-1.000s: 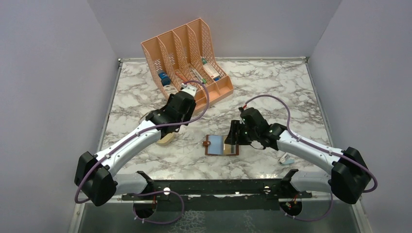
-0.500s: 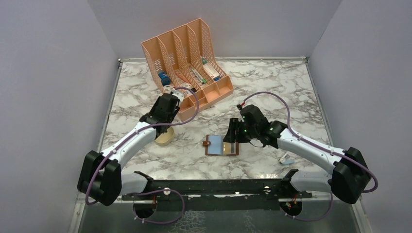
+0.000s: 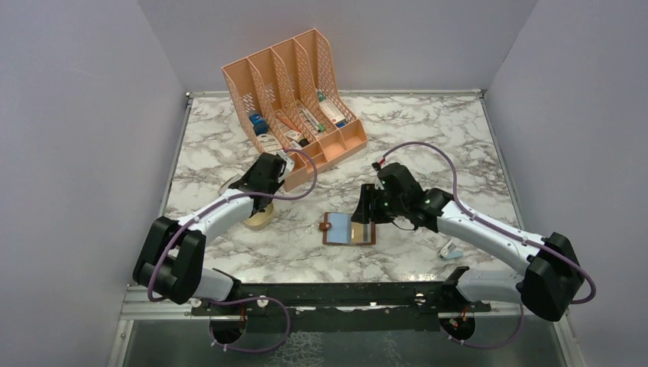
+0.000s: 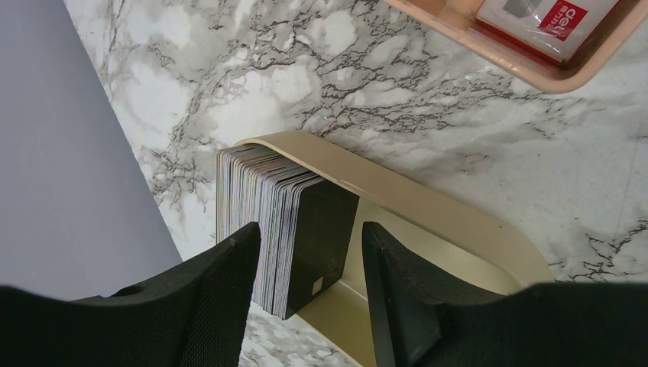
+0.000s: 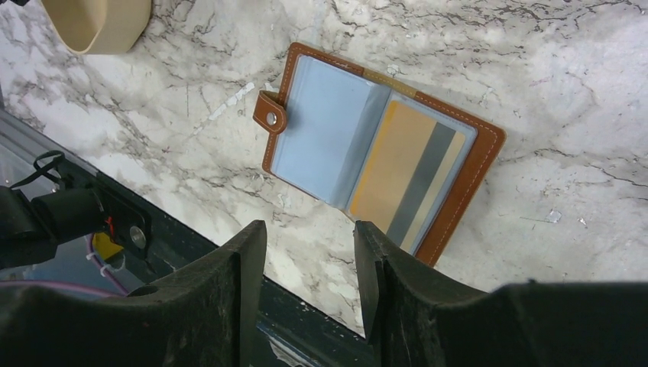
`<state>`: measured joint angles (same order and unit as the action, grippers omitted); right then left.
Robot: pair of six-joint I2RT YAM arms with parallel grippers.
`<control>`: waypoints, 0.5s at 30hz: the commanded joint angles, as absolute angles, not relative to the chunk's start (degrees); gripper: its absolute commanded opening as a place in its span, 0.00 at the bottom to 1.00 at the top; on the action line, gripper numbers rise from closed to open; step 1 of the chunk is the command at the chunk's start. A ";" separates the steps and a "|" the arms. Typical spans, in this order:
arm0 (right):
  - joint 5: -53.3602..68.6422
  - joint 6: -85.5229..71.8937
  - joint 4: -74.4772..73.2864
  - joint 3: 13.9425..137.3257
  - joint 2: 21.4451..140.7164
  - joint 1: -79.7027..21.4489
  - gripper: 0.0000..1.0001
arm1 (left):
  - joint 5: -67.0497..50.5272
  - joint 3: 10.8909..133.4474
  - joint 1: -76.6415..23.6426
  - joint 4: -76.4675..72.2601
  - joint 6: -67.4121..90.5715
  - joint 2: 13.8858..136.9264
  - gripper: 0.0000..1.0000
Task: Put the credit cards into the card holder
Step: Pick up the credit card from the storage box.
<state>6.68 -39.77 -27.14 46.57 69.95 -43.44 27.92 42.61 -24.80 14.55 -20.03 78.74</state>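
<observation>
Peach slotted organizer (image 3: 309, 61) at back of marble table (image 3: 428, 130), tan oval tray (image 4: 428, 214) nearby

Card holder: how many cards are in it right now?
1 confirmed: a yellowish-tan card with a grey stripe in the card holder's sleeve away from the snap tab. The pale blue sleeve by the tab may hide another; I cannot tell.

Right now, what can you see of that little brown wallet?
The wallet is brown and leather-looking, with pale stitching and a snap tab on one edge. It lies open and flat on the marble table, clear sleeves up. One sleeve holds a tan card with a grey stripe; the other looks pale blue. The right gripper hangs near, not gripping it.
</observation>
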 commanded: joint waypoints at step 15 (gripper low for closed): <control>5.44 -38.50 -28.41 46.35 66.01 -43.66 0.46 | 34.07 42.58 -22.33 12.99 -23.14 82.22 0.51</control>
